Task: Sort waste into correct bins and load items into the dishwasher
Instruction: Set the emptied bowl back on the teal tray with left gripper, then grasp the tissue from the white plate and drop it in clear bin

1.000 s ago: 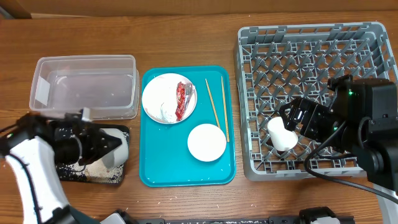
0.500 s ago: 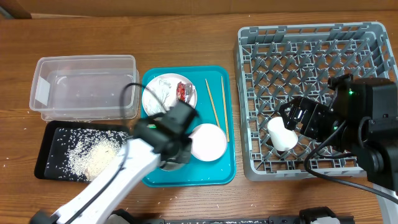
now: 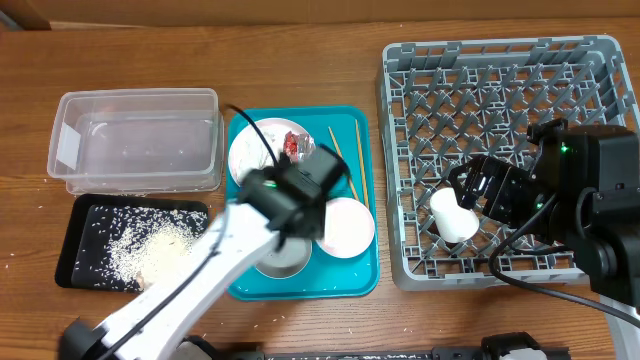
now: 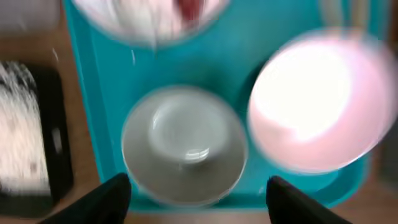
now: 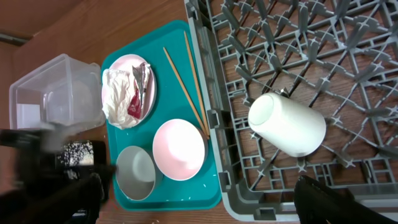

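Note:
An empty grey bowl (image 4: 185, 146) sits upright on the teal tray (image 4: 93, 124), with the open left gripper (image 4: 199, 199) well above it and touching nothing. Beside it is a whitish-pink bowl (image 4: 317, 102). In the overhead view the left arm (image 3: 285, 195) reaches over the tray. Behind the bowls, a white plate (image 3: 262, 158) carries a crumpled napkin and a red wrapper (image 3: 293, 146), with chopsticks (image 3: 345, 165) to its right. A white cup (image 5: 287, 124) lies on its side in the grey dish rack (image 3: 500, 90). The right gripper (image 5: 205, 205) is open, a little back from the cup.
At the far left stands a clear plastic tub (image 3: 135, 140). In front of it lies a black tray (image 3: 75, 245) holding a pile of rice (image 3: 140, 250). Stray grains dot the wood around it. The right arm's body (image 3: 590, 210) overhangs the rack's right side.
The left gripper carried the grey bowl from over the black tray to the teal tray, set it down beside the other bowl and opened. The right arm has not moved.

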